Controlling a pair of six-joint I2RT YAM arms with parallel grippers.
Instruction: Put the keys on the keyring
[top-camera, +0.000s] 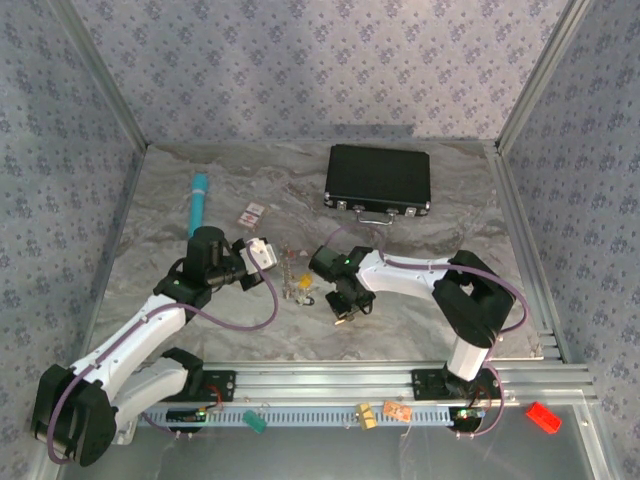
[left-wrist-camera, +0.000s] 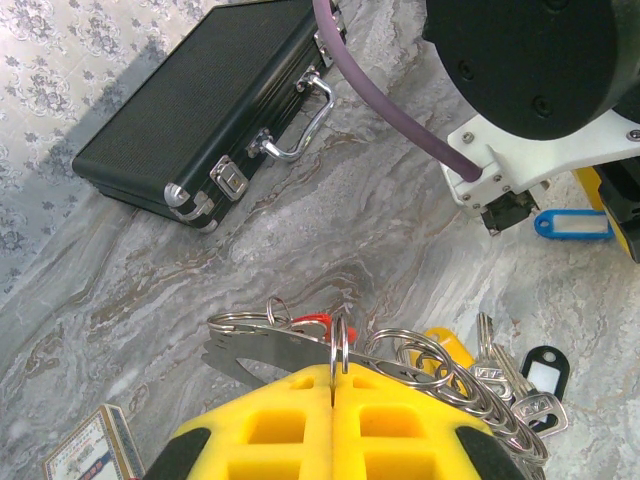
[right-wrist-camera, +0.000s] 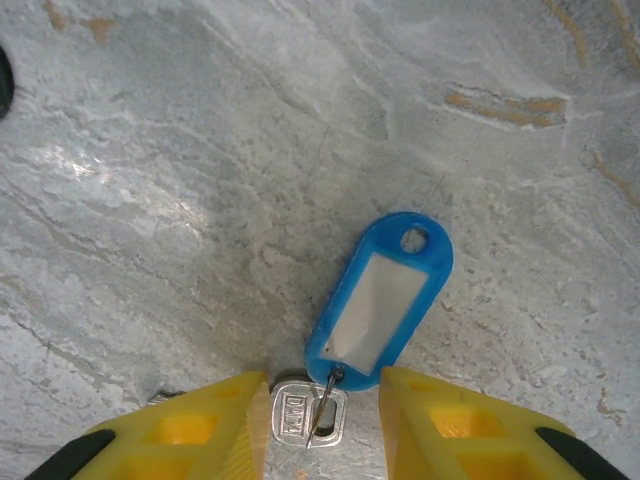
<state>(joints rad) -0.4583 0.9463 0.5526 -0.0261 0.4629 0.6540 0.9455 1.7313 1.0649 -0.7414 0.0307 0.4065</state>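
Fingers (left-wrist-camera: 270, 425) of the left gripper (left-wrist-camera: 333, 390) are pressed fully together, and they pinch the keyring (left-wrist-camera: 341, 340), which stands upright in the seam between them. Just to the right of these fingers hangs a bunch of silvery rings (left-wrist-camera: 440, 375), and beside it lie keys (left-wrist-camera: 505, 375) with a yellow and a dark head. A small card (left-wrist-camera: 85, 450) lies at the left of the fingers, and a black case (left-wrist-camera: 200, 120) sits far ahead of them on the marble table (left-wrist-camera: 400, 230). Fingers (right-wrist-camera: 460, 430) of the right gripper (right-wrist-camera: 325, 400) stand apart and grip nothing. A silver key (right-wrist-camera: 300, 418) lies on the table between them, close to the left finger, and its blue tag (right-wrist-camera: 385, 300) lies just ahead of the tips.
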